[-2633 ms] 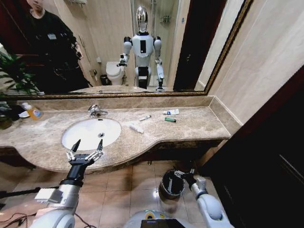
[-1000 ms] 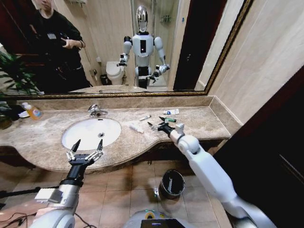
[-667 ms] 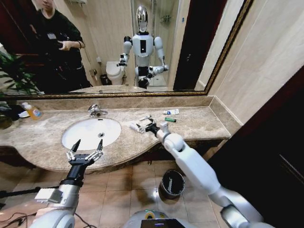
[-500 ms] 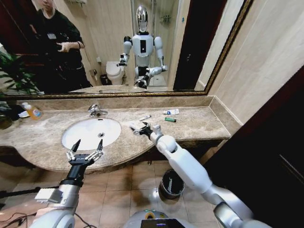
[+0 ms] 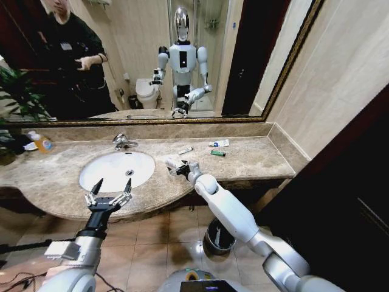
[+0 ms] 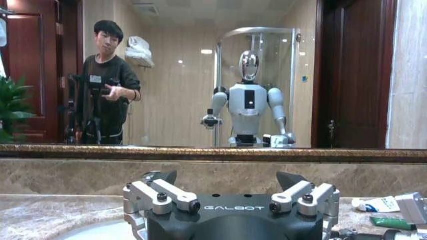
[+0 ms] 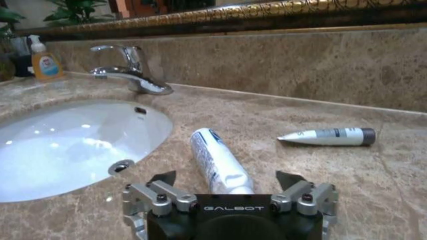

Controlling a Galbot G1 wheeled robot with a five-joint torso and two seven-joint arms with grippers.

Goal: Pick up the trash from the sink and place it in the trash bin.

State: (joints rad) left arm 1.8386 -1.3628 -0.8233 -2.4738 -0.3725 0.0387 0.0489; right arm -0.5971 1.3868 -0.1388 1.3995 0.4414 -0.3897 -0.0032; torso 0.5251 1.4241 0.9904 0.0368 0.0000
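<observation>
The right pincer [image 5: 180, 168] hangs wide open over a white tube [image 7: 217, 162] lying on the marble surface [image 5: 255, 158] just beside the sink [image 5: 115, 170], seemingly not touching it. The left pincer [image 5: 109, 190], fingers spread, hovers at the sink's front rim. The bin [image 5: 214, 234] stands on the floor below.

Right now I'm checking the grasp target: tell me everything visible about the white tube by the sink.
The white tube is a soft squeeze tube with blue print, lying flat on the marble counter just beside the sink, not in it. One end points toward the wall, the other lies between the open fingers of the right gripper, which has not closed on it.
</observation>
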